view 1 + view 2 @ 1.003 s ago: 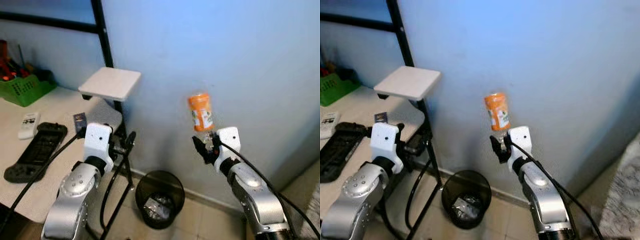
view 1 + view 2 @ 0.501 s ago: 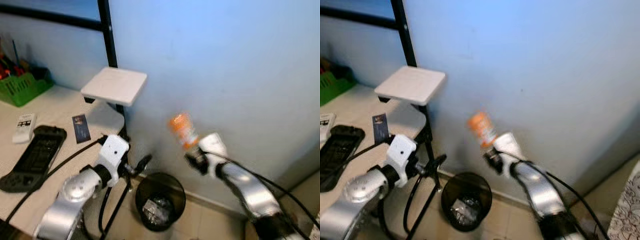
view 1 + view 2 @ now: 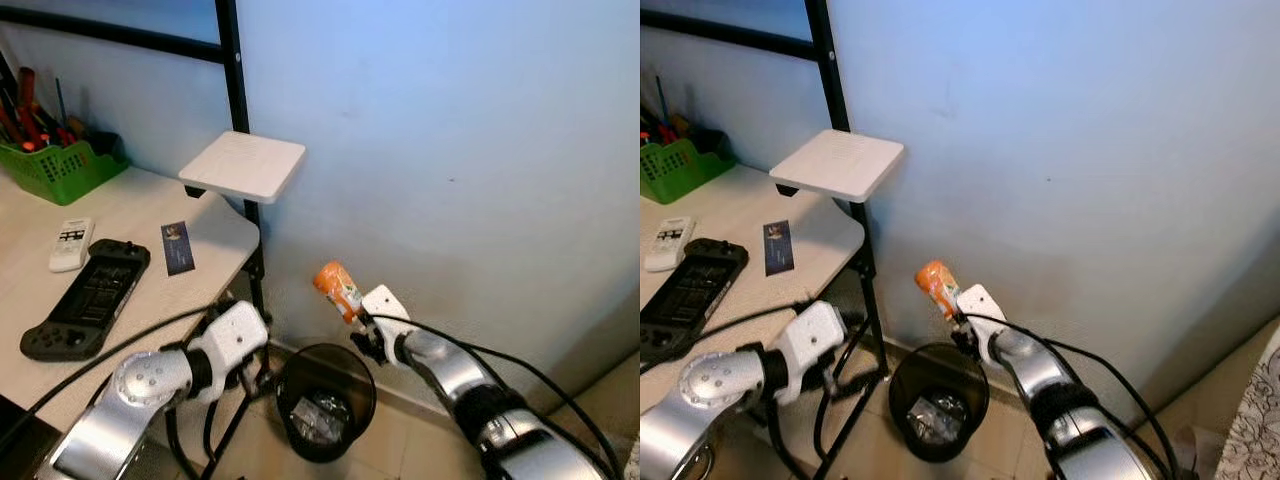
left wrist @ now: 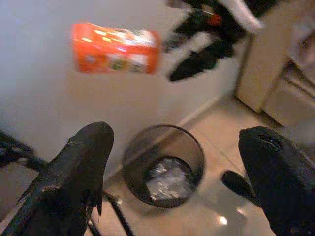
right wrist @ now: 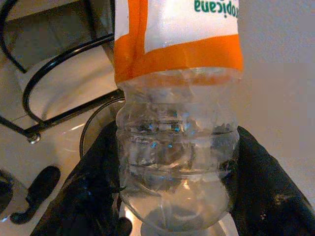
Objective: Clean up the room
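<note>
Right gripper [image 3: 360,338] grasps orange-labelled plastic bottle [image 3: 338,288] above black trash bin [image 3: 325,400]; left gripper [image 4: 172,187] fingers spread, empty.

Domestic room or home office: pale blue wall, tiled floor, tabletop [image 3: 120,215] carrying a remote [image 3: 71,244], a handheld game console [image 3: 86,298] and a green pen basket [image 3: 62,169] at its far edge; wire wastebasket [image 3: 325,401] below.
</note>
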Controlling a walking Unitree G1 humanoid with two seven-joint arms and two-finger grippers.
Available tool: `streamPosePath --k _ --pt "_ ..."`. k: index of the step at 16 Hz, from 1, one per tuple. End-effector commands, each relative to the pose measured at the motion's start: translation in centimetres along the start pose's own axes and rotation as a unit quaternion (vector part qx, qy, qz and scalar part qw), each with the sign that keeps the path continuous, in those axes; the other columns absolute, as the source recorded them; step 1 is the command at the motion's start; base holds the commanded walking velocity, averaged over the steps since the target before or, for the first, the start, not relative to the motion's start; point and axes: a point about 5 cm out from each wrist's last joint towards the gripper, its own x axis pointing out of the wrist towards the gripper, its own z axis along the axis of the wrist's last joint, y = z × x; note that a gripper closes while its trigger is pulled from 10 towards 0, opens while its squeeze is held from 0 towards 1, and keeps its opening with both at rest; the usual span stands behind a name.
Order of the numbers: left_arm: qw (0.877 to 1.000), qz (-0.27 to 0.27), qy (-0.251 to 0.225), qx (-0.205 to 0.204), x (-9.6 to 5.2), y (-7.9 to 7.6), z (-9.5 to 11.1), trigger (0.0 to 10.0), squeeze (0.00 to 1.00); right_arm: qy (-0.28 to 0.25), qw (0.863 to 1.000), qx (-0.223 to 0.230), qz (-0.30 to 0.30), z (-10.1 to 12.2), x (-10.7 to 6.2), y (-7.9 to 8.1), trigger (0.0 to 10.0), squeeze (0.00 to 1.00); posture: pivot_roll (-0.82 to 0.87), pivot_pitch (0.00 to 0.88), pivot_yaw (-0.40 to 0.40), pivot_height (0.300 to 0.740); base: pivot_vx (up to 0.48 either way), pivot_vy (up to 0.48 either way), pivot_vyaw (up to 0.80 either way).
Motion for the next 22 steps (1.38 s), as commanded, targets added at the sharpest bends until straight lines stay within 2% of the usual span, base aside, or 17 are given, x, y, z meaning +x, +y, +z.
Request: streamPosePath --k 1,2,6,15,16,17,22 --pt "1.000 -0.018 -0.001 0.010 0.0 -0.3 0.4 10.0 0.00 -0.007 1.000 0.003 -0.009 0.5 0.1 -0.3 10.0 0.00 0.02 0.018 -0.019 0.740 0.000 0.000 0.00" --pt "1.000 -0.021 0.003 0.015 0.0 -0.4 0.3 10.0 0.00 -0.001 1.000 -0.009 -0.009 0.5 0.2 -0.2 10.0 0.00 0.02 0.029 -0.021 0.740 0.000 0.000 0.00" --pt "0.999 -0.031 0.011 0.021 0.0 -0.9 -0.2 10.0 0.00 0.013 1.000 -0.002 -0.022 0.2 0.5 -0.1 10.0 0.00 0.00 0.049 -0.022 0.740 0.000 0.000 0.00" --pt "0.999 -0.032 0.024 0.026 -0.2 -0.9 -0.6 10.0 0.00 -0.007 0.999 0.030 0.012 1.1 1.0 1.1 10.0 0.02 0.01 0.049 -0.023 0.740 0.000 0.000 0.00" --pt "0.999 -0.032 0.025 0.026 -0.2 -0.9 -0.6 10.0 0.00 -0.007 0.999 0.031 0.017 1.1 1.0 1.3 10.0 0.27 0.01 0.048 -0.023 0.740 0.000 0.000 0.00" --pt "0.999 -0.032 0.024 0.026 -0.1 -0.8 -0.5 10.0 0.00 -0.011 0.999 0.044 0.028 1.2 1.1 1.6 10.0 1.00 0.01 0.046 -0.023 0.740 0.000 0.000 0.00" --pt "0.999 -0.030 0.025 0.026 -0.2 -0.6 -0.5 10.0 0.00 -0.014 0.998 0.049 0.045 1.5 1.2 2.0 10.0 1.00 0.01 0.043 -0.024 0.740 0.000 0.000 0.00"
